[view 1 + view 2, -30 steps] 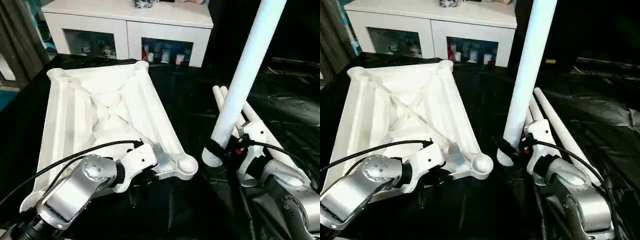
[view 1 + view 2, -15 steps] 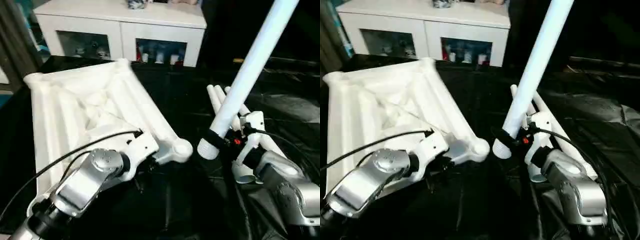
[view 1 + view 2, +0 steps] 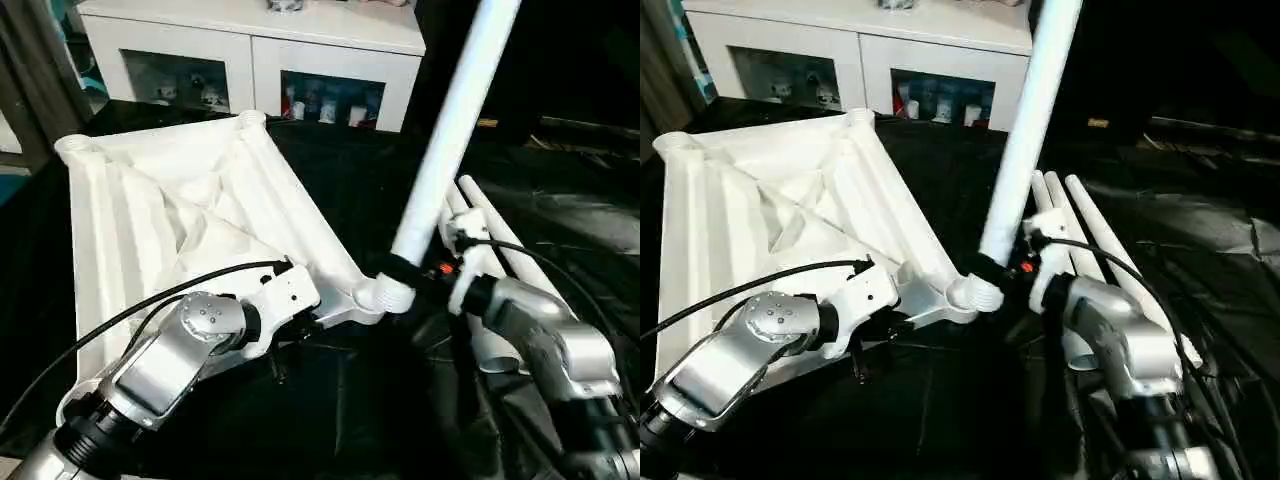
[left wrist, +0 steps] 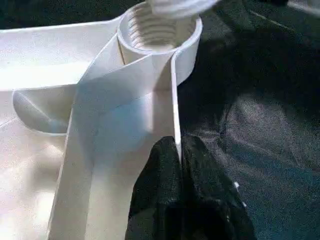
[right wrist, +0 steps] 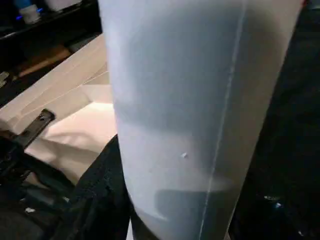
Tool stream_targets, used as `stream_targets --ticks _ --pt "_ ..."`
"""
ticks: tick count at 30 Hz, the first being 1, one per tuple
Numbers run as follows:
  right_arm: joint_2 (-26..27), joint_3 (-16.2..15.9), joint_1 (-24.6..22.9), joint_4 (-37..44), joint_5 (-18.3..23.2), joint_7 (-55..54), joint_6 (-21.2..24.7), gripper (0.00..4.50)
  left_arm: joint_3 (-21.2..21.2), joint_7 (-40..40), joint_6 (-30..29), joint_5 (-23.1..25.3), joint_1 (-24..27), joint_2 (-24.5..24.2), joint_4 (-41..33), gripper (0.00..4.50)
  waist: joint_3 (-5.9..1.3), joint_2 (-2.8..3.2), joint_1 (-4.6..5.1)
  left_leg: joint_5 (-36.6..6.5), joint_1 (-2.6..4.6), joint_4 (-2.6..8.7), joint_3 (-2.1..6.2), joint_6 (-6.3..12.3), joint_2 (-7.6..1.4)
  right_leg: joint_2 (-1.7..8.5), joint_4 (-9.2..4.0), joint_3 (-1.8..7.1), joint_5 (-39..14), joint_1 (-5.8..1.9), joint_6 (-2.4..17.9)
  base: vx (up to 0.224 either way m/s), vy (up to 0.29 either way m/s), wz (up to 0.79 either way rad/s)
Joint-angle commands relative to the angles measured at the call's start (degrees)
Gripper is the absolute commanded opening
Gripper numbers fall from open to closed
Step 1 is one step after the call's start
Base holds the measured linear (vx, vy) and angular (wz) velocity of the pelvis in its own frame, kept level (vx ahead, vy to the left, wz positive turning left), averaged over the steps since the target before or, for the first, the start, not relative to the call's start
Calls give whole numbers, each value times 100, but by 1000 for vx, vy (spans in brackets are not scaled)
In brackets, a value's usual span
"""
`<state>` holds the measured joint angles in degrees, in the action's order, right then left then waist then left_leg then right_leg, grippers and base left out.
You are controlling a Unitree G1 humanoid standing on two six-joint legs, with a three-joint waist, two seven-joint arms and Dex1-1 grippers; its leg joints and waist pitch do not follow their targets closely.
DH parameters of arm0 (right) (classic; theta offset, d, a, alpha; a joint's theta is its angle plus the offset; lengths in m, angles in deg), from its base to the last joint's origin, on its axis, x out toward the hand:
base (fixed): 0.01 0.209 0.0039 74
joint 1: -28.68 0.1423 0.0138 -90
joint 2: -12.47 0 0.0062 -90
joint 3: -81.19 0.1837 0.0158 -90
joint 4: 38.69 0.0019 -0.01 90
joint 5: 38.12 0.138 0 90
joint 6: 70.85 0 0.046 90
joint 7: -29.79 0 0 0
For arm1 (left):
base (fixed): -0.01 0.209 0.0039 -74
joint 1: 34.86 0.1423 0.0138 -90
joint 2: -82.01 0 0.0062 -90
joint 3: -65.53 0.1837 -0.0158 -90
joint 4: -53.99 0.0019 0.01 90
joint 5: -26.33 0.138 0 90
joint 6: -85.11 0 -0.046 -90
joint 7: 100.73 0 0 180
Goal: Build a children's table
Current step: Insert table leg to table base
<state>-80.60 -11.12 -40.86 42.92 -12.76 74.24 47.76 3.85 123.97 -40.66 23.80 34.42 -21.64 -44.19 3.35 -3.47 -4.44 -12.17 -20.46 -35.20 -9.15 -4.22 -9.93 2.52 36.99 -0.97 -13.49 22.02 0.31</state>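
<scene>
The white table top [image 3: 180,210] lies upside down on black sheeting, ribs up. My left gripper [image 4: 178,150] is shut on the thin rim of the top, just short of its near right corner socket [image 4: 157,30]. My right gripper [image 3: 405,270] is shut on a long white leg [image 3: 450,130] close to its lower end. The leg stands steeply, leaning away to the right. Its lower end [image 3: 978,292] sits at the mouth of that threaded corner socket. How far it is in, I cannot tell.
More white legs [image 3: 1080,215] lie side by side on the sheeting to the right, behind my right forearm [image 3: 545,335]. A white cabinet [image 3: 250,40] with glass doors stands at the back. Cables run along both arms.
My right gripper has carried the leg's lower end leftwards, from beside the corner socket to its mouth. The left gripper keeps its hold on the rim. The camera has shifted.
</scene>
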Motion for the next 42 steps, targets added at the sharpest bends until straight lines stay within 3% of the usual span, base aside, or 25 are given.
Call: stream_targets --ticks 1,6,13,17,26,32,38,41,42 --pt "-23 -11 98 -150 -20 115 -77 191 154 138 199 21 -91 45 -6 0 -331 -32 3 -166 25 425 30 279 -284 484 -403 238 -10 -253 1314 0 0 0" --pt "48 -95 217 -363 13 300 -7 191 179 201 231 32 -121 79 103 0 -327 -55 -54 -239 51 435 10 201 -301 486 -409 240 -145 -229 1290 0 0 0" --pt "187 -176 463 -930 -257 320 -402 191 183 408 327 -10 -183 96 213 0 -335 -61 -51 -290 52 440 -4 153 -300 503 -405 230 -182 -225 1303 0 0 0" --pt "244 -148 576 -1205 -335 315 -580 191 160 511 307 -53 -199 92 232 0 -339 -57 -60 -183 38 437 -3 179 -304 504 -380 228 60 -241 1337 0 0 0" --pt "291 -163 579 -1358 -297 528 -609 191 147 616 313 -42 -312 133 388 0 -335 -56 -60 -318 50 447 2 141 -308 508 -400 226 -119 -236 1333 0 0 0" --pt "401 59 353 -1471 -215 432 -822 191 107 636 300 -34 -351 141 444 0 -333 -46 -65 -394 54 451 0 134 -312 513 -408 230 -101 -231 1358 0 0 0" --pt "624 444 122 -1763 -48 279 -1258 191 85 664 321 13 -389 141 526 0 -330 26 -69 -593 62 471 12 52 -316 519 -425 231 -187 -221 1380 0 0 0" --pt "730 606 -26 -1872 17 282 -1508 191 66 678 336 30 -408 136 558 0 -331 27 -67 -682 64 486 21 25 -324 523 -430 224 -208 -226 1399 0 0 0" --pt "762 651 -82 -1901 9 271 -1621 191 66 685 345 41 -420 130 572 0 -332 73 -77 -698 72 489 28 15 -323 522 -423 222 -179 -221 1411 0 0 0"
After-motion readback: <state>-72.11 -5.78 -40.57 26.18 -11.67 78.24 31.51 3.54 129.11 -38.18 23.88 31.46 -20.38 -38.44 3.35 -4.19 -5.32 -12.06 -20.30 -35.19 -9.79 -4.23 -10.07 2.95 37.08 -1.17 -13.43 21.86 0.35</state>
